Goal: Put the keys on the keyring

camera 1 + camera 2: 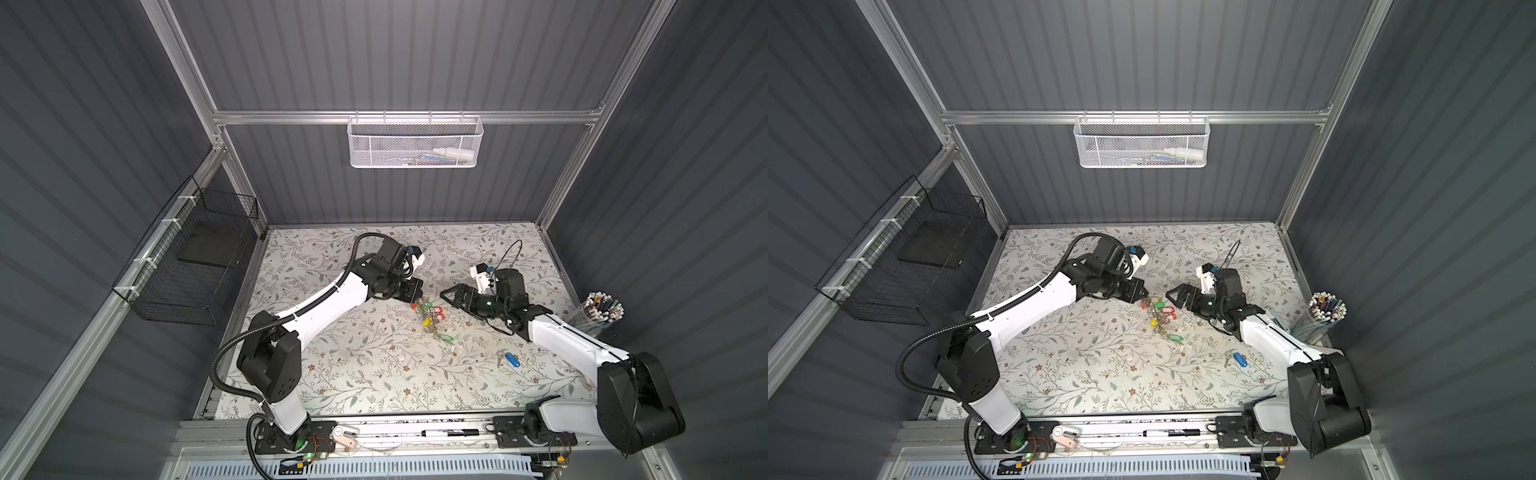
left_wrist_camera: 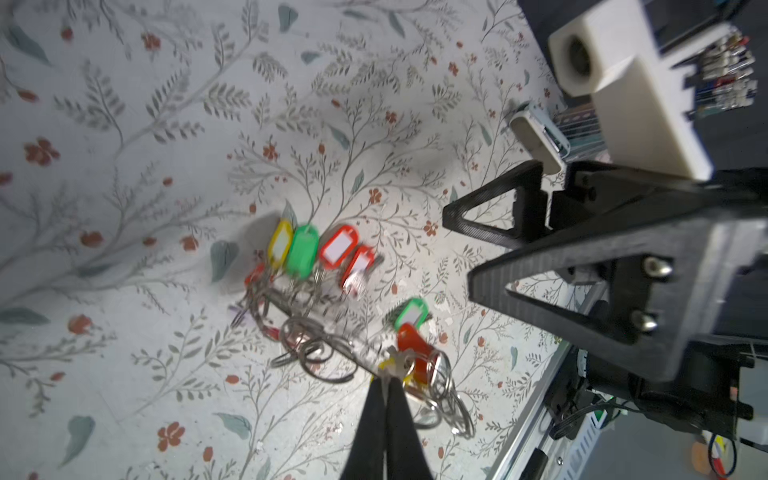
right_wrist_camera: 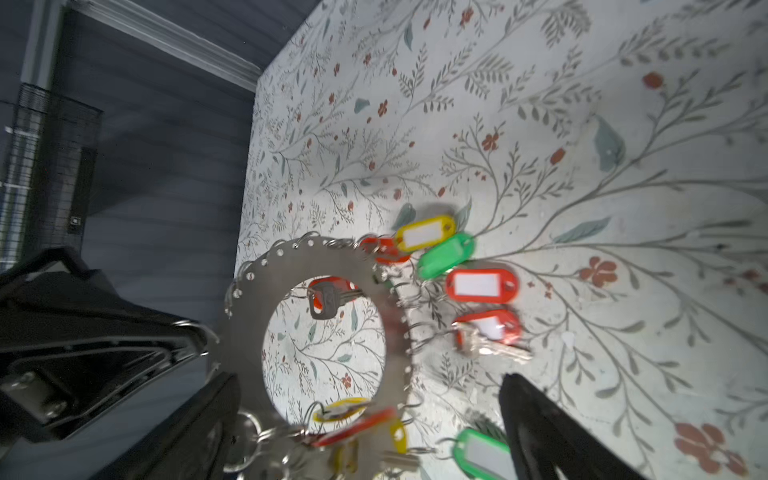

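Observation:
The keyring [image 1: 428, 316] [image 1: 1160, 320] is a flat grey ring plate hung with split rings and red, yellow and green tags, at mid-table. My left gripper [image 1: 417, 297] [image 2: 388, 380] is shut on its rim and holds the plate tilted up, as the right wrist view shows [image 3: 324, 257]. My right gripper [image 1: 451, 293] [image 3: 370, 390] stands open just to the right of it, with the plate's near edge and some tags between its spread fingers, not touching. The keys [image 1: 511, 359] [image 1: 1239, 359], silver with a blue tag, lie on the table by the right forearm, apart from both grippers.
A clear cup of pens [image 1: 602, 309] stands at the table's right edge. A black marker [image 1: 451, 433] lies on the front rail. A black wire basket [image 1: 187, 266] hangs on the left wall. A white mesh basket [image 1: 415, 143] hangs at the back.

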Robot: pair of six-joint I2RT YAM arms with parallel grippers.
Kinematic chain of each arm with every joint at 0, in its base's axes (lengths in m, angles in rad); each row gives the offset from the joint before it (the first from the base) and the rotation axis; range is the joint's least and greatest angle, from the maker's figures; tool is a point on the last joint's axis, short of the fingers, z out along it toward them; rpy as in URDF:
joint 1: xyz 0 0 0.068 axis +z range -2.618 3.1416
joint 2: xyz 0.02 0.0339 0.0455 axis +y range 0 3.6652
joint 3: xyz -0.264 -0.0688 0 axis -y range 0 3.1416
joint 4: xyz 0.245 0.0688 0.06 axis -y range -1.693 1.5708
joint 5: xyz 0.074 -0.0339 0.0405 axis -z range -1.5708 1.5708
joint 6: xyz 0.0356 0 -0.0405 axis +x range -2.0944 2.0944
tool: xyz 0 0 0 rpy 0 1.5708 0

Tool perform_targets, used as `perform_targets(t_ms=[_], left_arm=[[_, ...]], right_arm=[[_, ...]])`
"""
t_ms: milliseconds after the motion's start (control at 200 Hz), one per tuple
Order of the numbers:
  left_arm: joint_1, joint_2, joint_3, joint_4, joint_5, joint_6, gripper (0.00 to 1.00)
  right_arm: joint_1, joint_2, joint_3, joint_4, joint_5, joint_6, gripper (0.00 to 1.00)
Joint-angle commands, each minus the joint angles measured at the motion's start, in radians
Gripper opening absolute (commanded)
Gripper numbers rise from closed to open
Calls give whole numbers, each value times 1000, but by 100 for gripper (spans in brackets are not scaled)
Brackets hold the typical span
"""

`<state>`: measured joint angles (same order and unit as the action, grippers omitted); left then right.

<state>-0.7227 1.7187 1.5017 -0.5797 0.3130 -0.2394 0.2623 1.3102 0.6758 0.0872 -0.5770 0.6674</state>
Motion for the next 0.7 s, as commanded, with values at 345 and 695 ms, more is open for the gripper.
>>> perform_targets(t_ms=[345, 695], left_arm=[[-79, 138, 364, -317, -158, 115, 0], [-82, 229, 478, -347, -213, 68, 0]], right_arm=[[-11, -29, -26, 60, 6, 34, 97], [93, -13, -125, 168, -8, 118, 66]])
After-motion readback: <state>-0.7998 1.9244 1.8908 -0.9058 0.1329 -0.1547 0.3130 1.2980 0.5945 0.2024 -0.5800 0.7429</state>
